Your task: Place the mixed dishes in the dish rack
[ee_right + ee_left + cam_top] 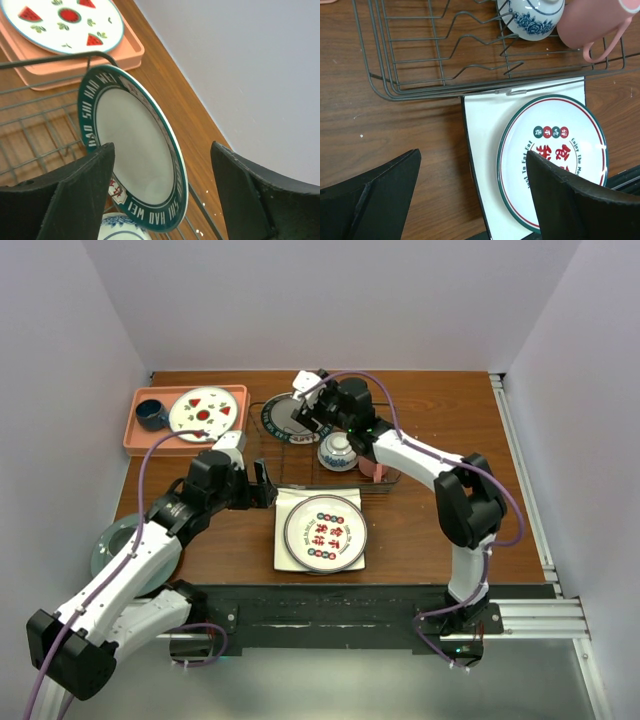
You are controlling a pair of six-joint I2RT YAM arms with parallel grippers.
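Observation:
The dark wire dish rack [290,462] stands mid-table. In it are the dark-lettered-rim plate [283,420], leaning on edge at the far left, the blue-and-white bowl [338,452] and the pink mug [372,469]. My right gripper [307,408] is open, its jaws on either side of that plate's near rim [135,145]. The white square plate [288,505] lies in front of the rack with a round red-character plate [323,533] on it. My left gripper [264,485] is open and empty above the square plate's left edge [485,130]. The pale green plate [112,543] lies far left, partly under my left arm.
A salmon tray [137,435] at the back left holds a small dark blue cup [152,415] and a white watermelon-patterned plate [207,410]. Walls close in the table on three sides. The rack's near wire edge [420,90] runs just beyond the square plate.

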